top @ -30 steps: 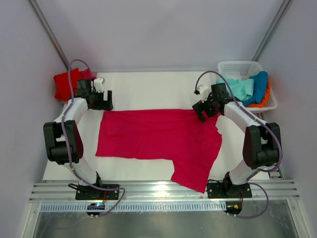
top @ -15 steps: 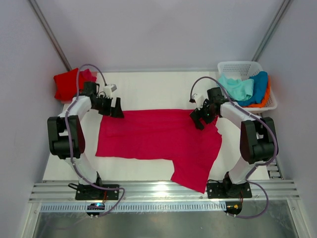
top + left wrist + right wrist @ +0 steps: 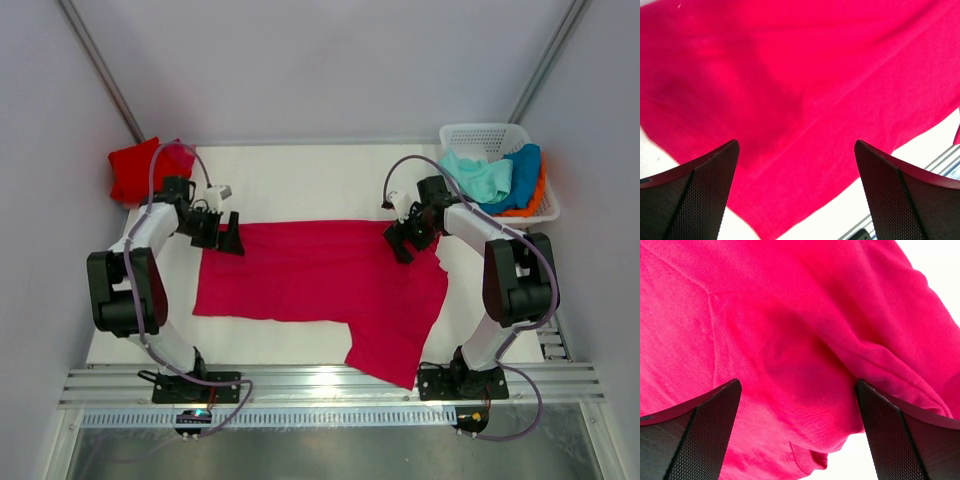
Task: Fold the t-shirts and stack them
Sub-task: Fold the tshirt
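1. Crimson-pink shirt [image 3: 310,275] lies spread flat mid-table [image 3: 300,180], mostly smooth, with folds at its right edge and one flap reaching the near edge.
2. Left gripper [image 3: 230,240]: at far-left corner, jaws spread.
3. Right gripper [image 3: 400,243]: at far-right corner, jaws spread, pinching nothing.

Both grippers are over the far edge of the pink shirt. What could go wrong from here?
1. The right gripper is open over a bunched ridge in the crimson-pink shirt; closing there may pinch extra layers and give a crooked fold.
2. The left gripper is open near the shirt's corner, with bare table beside it; it could miss the edge.
3. The near-right flap reaches the table's front edge and might slide off during lifting.
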Robot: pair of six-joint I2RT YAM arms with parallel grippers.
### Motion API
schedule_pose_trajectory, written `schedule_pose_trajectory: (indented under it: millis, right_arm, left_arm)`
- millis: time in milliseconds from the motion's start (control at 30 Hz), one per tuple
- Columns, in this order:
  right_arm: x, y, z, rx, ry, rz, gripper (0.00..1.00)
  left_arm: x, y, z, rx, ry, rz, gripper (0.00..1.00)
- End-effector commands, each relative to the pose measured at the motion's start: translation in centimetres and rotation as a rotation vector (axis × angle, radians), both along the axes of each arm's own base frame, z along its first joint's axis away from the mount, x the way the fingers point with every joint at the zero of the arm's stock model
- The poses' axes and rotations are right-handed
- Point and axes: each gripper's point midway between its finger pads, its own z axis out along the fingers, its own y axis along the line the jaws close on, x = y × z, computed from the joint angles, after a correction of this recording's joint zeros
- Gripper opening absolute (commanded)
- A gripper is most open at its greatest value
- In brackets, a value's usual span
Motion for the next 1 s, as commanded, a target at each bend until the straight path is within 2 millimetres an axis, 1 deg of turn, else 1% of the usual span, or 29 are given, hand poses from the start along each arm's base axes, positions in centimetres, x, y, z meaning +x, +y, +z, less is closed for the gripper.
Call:
schedule_pose_trajectory:
  millis: [0,33,67,100,167,200,267,367,400,467,500,700,733,967]
  right_arm:
    - [1.1,0.3,1.2,0.004,-0.040,0.007,0.99]
    - [1.1,0.2,1.2,0.001,-0.040,0.005,0.99]
    - [1.1,0.3,1.3,0.003,-0.043,0.005,0.99]
    - [1.1,0.3,1.4,0.003,-0.044,0.004,0.99]
    - [1.2,0.2,1.4,0.003,-0.046,0.000,0.99]
    - [1.2,0.2,1.5,0.002,-0.050,-0.001,0.99]
    - [1.3,0.2,1.5,0.001,-0.052,-0.004,0.99]
    - [1.3,0.2,1.6,0.005,-0.051,-0.006,0.99]
    - [1.3,0.3,1.5,0.004,-0.050,-0.008,0.99]
    - [1.3,0.3,1.6,0.004,-0.051,-0.008,0.99]
    - [1.3,0.2,1.6,0.004,-0.053,-0.010,0.99]
    - [1.4,0.1,1.7,0.001,-0.055,-0.016,0.99]
    - [1.4,0.1,1.7,0.000,-0.056,-0.015,0.99]
    - [1.4,0.1,1.6,-0.002,-0.051,-0.017,0.99]
  left_arm:
    - [-1.5,1.4,2.1,0.019,-0.030,-0.016,0.99]
    - [-2.2,1.6,2.1,0.017,-0.002,-0.017,0.99]
    - [-2.5,2.0,2.4,0.017,0.003,-0.014,0.99]
    - [-2.6,2.8,2.6,0.014,0.008,0.009,0.99]
    - [-3.6,3.5,3.0,0.008,0.022,0.015,0.99]
    - [-4.0,4.1,3.1,0.006,0.031,0.032,0.99]
    - [-4.8,4.4,3.3,0.004,0.039,0.016,0.99]
    - [-5.6,4.8,2.6,0.004,0.056,0.003,0.99]
    - [-5.8,4.7,2.0,-0.004,0.071,-0.003,0.99]
    - [-5.7,4.4,1.6,-0.029,0.076,-0.021,0.99]
    - [-5.5,4.3,1.0,-0.042,0.090,-0.020,0.99]
    - [-3.7,3.7,0.0,-0.125,0.119,-0.022,0.98]
    - [-3.6,3.5,-0.5,-0.139,0.136,-0.024,0.98]
    - [-2.4,3.8,-1.5,-0.145,0.143,-0.006,0.98]
